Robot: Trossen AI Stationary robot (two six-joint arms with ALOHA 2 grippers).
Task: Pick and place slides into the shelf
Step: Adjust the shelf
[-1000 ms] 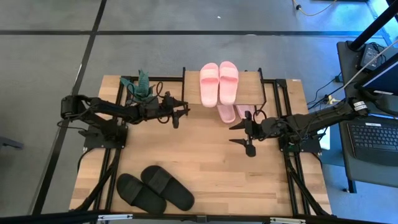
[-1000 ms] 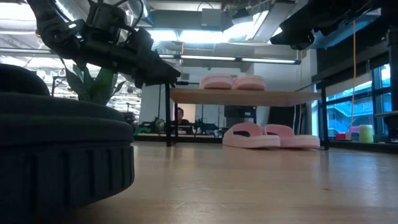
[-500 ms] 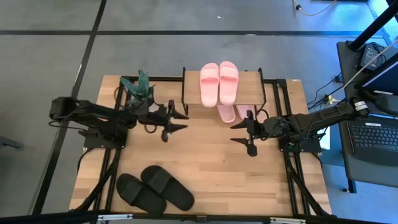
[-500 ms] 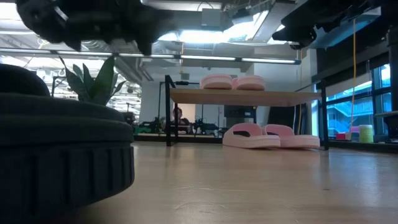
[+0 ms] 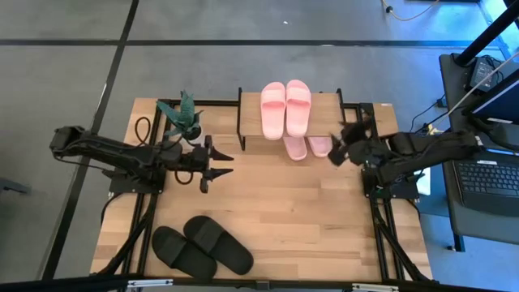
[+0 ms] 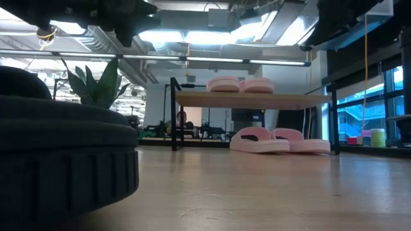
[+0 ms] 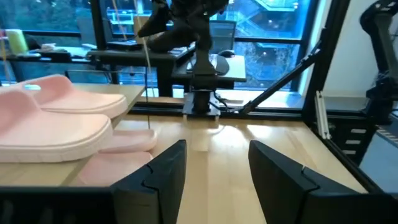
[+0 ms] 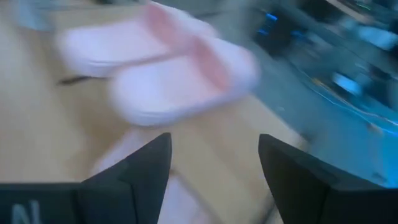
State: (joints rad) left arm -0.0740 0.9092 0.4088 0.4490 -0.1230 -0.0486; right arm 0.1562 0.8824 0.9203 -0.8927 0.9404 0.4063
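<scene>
One pale pink pair of slides [image 5: 285, 108] lies soles down on the shelf's top board [image 5: 327, 116]. A second pink pair [image 5: 306, 147] sits under that board, sticking out toward the near side; the low view shows this lower pair [image 6: 279, 140] on the bottom level. The black pair [image 5: 203, 246] rests near the table's near-left corner. My left gripper [image 5: 227, 164] hovers open left of the shelf, pointing right. In its wrist view the left gripper [image 7: 211, 162] faces bare tabletop, with the pink slides [image 7: 53, 124] off to the left. My right gripper [image 5: 342, 144] is open beside the shelf's right end, above the table.
A potted green plant [image 5: 183, 116] stands at the far left, just left of the shelf. A black metal frame [image 5: 369, 174] runs along the table's sides. Bare wooden tabletop [image 5: 284, 211] lies between the shelf and the black slides. A laptop [image 5: 486, 182] sits off the table's right.
My left gripper has drawn back toward the table's left and slightly toward the near edge, away from the shelf. My right gripper held still at first, then swung toward the far edge and right, turning beside the shelf's right end. The slides have stayed put.
</scene>
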